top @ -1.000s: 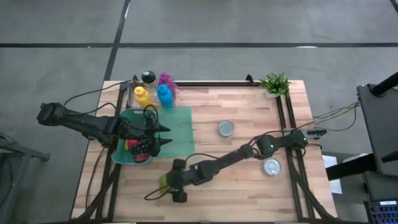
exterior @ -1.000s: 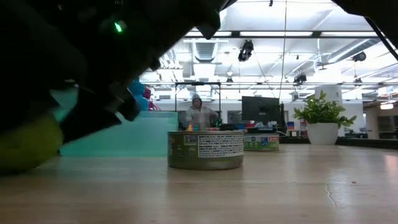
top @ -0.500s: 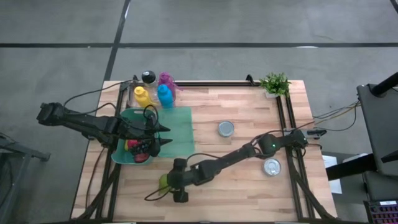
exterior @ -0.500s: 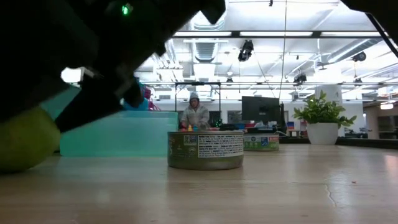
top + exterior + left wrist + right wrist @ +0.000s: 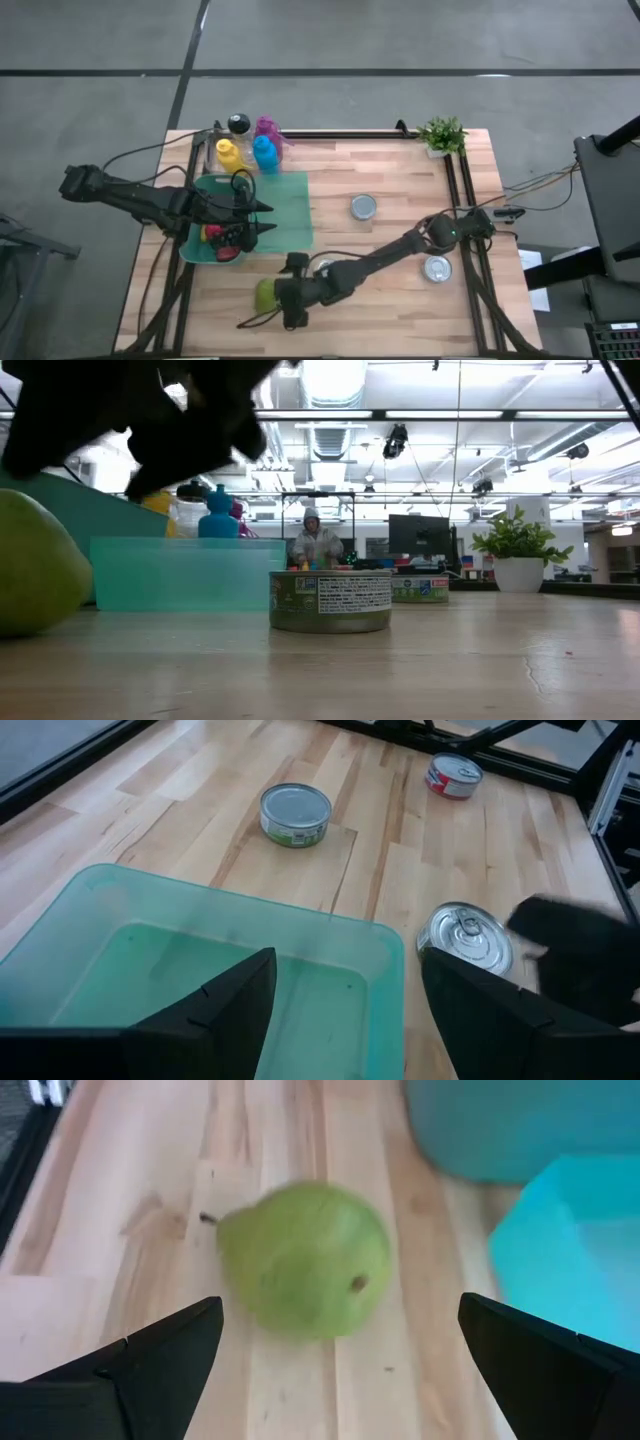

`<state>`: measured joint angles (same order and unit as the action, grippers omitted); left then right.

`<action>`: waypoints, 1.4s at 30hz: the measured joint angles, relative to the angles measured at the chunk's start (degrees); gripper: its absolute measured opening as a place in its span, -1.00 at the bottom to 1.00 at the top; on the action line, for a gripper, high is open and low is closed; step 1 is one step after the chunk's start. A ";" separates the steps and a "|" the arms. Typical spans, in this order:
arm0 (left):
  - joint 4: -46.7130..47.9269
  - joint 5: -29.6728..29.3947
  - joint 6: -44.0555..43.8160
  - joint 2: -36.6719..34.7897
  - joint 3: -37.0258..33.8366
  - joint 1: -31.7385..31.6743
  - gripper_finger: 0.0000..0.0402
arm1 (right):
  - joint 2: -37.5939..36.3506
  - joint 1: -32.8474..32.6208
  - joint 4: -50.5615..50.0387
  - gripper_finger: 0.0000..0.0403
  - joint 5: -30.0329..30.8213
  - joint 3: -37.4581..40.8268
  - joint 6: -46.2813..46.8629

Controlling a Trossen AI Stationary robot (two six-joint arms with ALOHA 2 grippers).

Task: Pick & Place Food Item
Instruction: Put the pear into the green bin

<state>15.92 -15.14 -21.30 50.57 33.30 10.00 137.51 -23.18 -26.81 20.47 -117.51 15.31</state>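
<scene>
Note R gripper (image 5: 335, 1355) is fully spread, empty, facing the green pear (image 5: 305, 1260) while backing up and away from it; L gripper (image 5: 340, 1005), part-open w/ nothing held, hangs over the teal bin (image 5: 385, 945).

Smooth pear (image 5: 305, 1260), wood table (image 5: 400, 190), translucent plastic bin (image 5: 200, 970).

The table (image 5: 400, 190) has a top of pale wooden planks and stands on a grey concrete floor (image 5: 400, 40) crossed by dark seams. A black metal frame (image 5: 455, 200) runs along its far edge and down both sides. A small potted plant (image 5: 442, 135) sits at the far right corner. Beyond the right edge stands a dark piece of equipment (image 5: 610, 210). Seen level across the table, the room is a wide hall with long ceiling lights (image 5: 430, 415), hanging fixtures (image 5: 397, 440), a dark monitor (image 5: 420, 537) and a person (image 5: 315, 542) far behind.
</scene>
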 joint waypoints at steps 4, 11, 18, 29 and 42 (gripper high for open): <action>0.02 0.01 0.00 0.00 0.00 0.01 0.27 | -1.55 -1.15 0.18 0.99 2.26 0.00 -2.90; 0.86 0.00 0.00 0.00 0.00 0.00 0.27 | -4.31 -1.59 11.84 0.99 -4.13 2.31 -9.25; 0.89 0.02 0.00 0.00 0.00 0.00 0.27 | -8.03 -0.61 24.67 0.99 -13.47 9.89 -14.44; 1.20 0.00 0.00 0.00 0.00 0.00 0.27 | -21.61 -0.29 47.47 0.99 -13.58 37.51 -14.34; 2.54 0.04 0.00 0.00 0.00 0.00 0.27 | -42.36 -0.21 66.61 0.99 -12.91 67.85 -14.07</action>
<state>18.46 -15.09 -21.30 50.57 33.30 10.00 95.15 -23.39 39.80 7.56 -49.66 1.24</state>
